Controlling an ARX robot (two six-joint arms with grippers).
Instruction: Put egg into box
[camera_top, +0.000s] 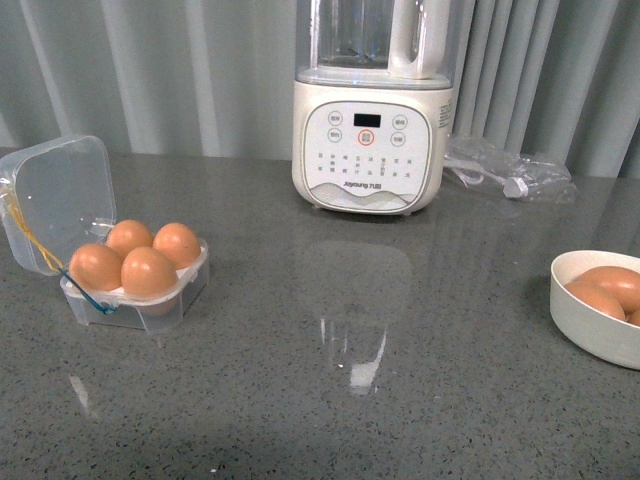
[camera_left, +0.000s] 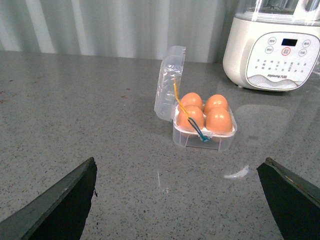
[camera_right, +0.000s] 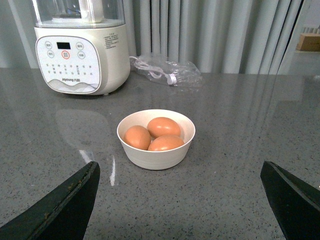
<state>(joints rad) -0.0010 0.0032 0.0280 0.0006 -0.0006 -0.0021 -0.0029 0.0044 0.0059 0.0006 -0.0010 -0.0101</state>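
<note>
The clear box (camera_top: 175, 297) stands on the table's left with its lid (camera_top: 60, 195) hinged open and yellow and blue bands hanging from it. Brown eggs (camera_top: 148, 270) fill all its cells. In the left wrist view the box (camera_left: 220, 142) lies ahead of my left gripper (camera_left: 177, 200), which is open and apart from it. A white bowl (camera_right: 157, 156) holds three brown eggs (camera_right: 163, 126). It sits ahead of my open right gripper (camera_right: 177, 200), which holds nothing. Neither gripper shows in the front view.
A cream blender (camera_top: 372, 120) stands at the back centre. A clear bag with a cable (camera_top: 510, 170) lies to its right. The bowl (camera_top: 590, 325) sits at the table's right edge. Grey curtains hang behind.
</note>
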